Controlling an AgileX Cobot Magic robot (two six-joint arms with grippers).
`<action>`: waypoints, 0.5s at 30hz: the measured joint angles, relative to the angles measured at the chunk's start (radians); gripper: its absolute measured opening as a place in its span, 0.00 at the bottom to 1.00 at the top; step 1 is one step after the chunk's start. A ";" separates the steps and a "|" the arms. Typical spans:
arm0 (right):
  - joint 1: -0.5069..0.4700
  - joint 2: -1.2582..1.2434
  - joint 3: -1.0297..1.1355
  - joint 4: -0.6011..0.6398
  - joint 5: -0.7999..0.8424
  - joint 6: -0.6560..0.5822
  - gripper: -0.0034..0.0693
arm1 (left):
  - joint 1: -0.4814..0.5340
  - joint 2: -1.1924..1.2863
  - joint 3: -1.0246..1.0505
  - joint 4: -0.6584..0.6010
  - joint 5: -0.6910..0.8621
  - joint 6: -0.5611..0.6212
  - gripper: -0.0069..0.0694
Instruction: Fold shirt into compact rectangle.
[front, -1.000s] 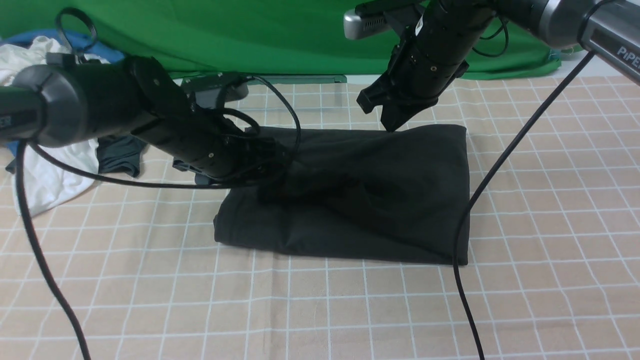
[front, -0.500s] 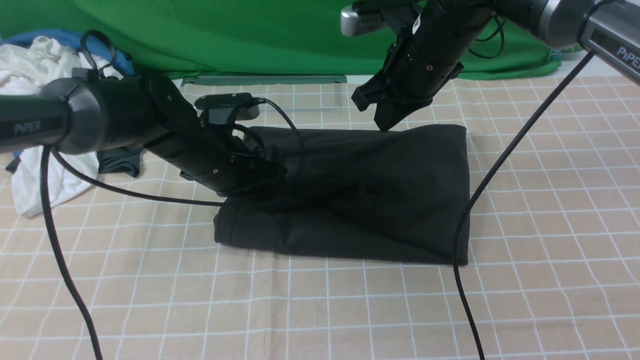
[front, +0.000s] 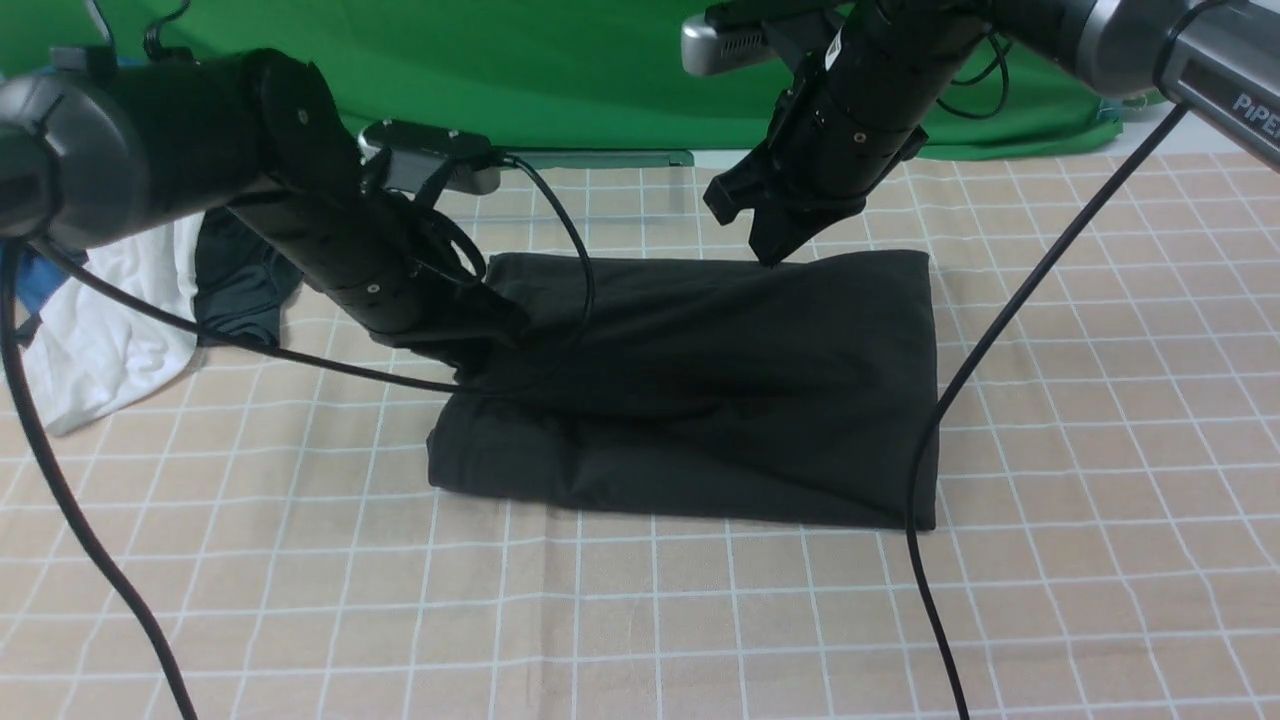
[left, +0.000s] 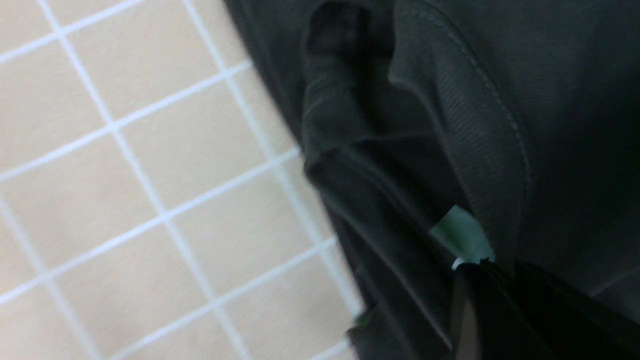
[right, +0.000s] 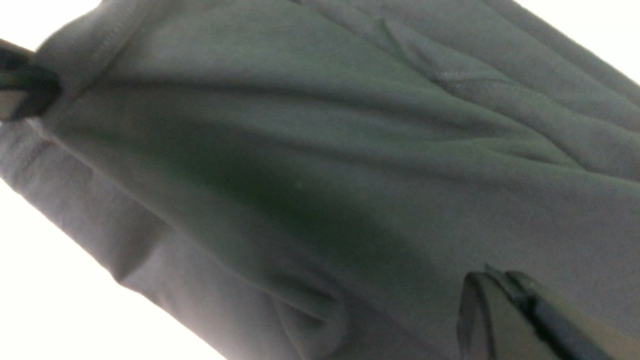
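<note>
The black shirt (front: 750, 400) is seen folded into a rough rectangle at the middle of the desk (front: 700, 620), nearer the far edge than the near one. The left gripper (front: 497, 325) is shown with its jaws closed tight on a bunched fold at the shirt's left end, where the cloth is drawn up off the desk toward it. The right gripper (front: 775, 250) is likewise closed, its tips in the air above the shirt, with no cloth pinched there.
</note>
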 joint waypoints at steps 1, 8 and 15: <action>0.000 0.000 0.000 0.000 0.011 0.000 0.10 | 0.000 0.000 0.000 0.024 0.009 -0.011 0.12; 0.007 0.002 0.000 0.001 0.037 0.000 0.10 | 0.000 0.000 0.000 0.084 -0.036 -0.019 0.12; 0.050 0.042 0.000 0.004 0.040 -0.001 0.14 | 0.000 0.000 -0.004 0.205 -0.109 -0.060 0.20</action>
